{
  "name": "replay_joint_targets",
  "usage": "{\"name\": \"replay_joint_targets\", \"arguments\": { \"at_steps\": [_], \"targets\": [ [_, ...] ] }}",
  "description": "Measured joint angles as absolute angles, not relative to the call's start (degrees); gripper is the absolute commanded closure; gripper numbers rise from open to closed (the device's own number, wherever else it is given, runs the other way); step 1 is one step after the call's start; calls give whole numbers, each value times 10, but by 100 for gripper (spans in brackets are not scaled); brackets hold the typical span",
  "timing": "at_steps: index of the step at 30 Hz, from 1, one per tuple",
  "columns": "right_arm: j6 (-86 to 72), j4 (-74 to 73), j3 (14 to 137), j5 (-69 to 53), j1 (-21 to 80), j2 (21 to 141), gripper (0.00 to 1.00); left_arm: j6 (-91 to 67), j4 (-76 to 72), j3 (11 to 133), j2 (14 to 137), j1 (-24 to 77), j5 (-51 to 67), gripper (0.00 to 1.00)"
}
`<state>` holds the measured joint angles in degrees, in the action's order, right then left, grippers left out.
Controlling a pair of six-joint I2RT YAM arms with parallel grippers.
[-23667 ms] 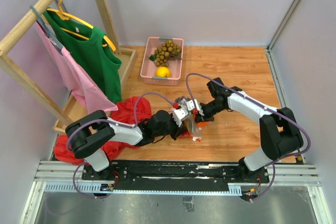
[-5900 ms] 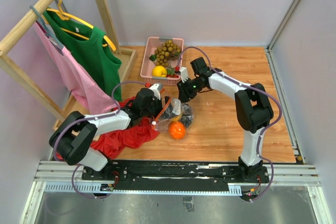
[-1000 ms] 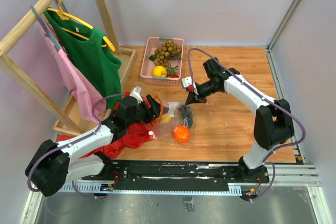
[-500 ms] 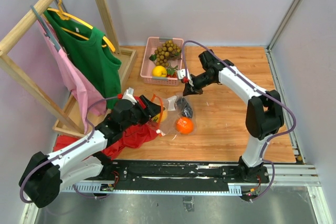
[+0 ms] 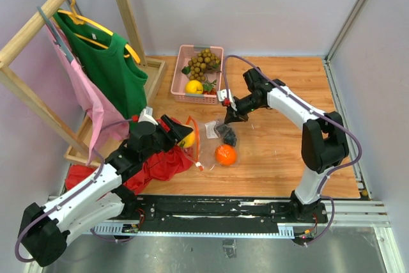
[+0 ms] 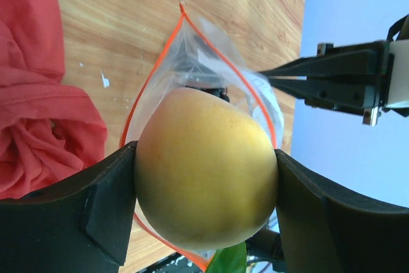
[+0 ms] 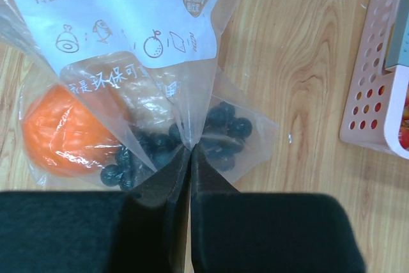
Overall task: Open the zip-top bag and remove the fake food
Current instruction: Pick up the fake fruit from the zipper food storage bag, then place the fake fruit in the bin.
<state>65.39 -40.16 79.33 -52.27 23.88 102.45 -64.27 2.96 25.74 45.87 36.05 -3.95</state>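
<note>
The clear zip-top bag (image 5: pixel 211 133) lies on the wooden table, its orange-red zip mouth (image 6: pixel 152 83) gaping toward my left gripper. My left gripper (image 5: pixel 185 137) is just outside that mouth, shut on a yellow-orange round fruit (image 6: pixel 206 167). My right gripper (image 7: pixel 190 148) is shut on a pinch of the bag's plastic (image 7: pixel 147 23) at the far end. An orange fruit (image 7: pixel 64 132) and a dark purple bunch (image 7: pixel 223 129) lie inside the bag. The tan-brown bunch (image 5: pixel 204 62) and the lemon (image 5: pixel 195 87) sit in the pink basket (image 5: pixel 184 68).
A red cloth (image 5: pixel 153 159) lies under my left arm. At the left stands a wooden rack (image 5: pixel 38 23) with a green shirt (image 5: pixel 115 68) and a pink shirt (image 5: pixel 89 97). Metal frame posts edge the table on the right (image 5: pixel 335 75).
My left gripper has drawn back to the left with the yellow-orange fruit, out of the bag's mouth. My right gripper kept its pinch on the bag, rising a little.
</note>
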Motion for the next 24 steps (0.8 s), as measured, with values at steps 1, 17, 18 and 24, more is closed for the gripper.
{"name": "replay_joint_targets", "arguments": {
  "at_steps": [1,17,18,24],
  "targets": [
    [651,-400,788,-523,239,1022,92,-639,43,268,457,361,-47,73],
    [600,-382,720,-580,218,916,21,-495,138,532,585,361,-117,74],
    [595,-382,720,-588,213,906,21,-488,136,545,602,361,-118,74],
    [569,-382,704,-628,175,869,21,-459,104,595,696,361,-122,74]
  ]
}}
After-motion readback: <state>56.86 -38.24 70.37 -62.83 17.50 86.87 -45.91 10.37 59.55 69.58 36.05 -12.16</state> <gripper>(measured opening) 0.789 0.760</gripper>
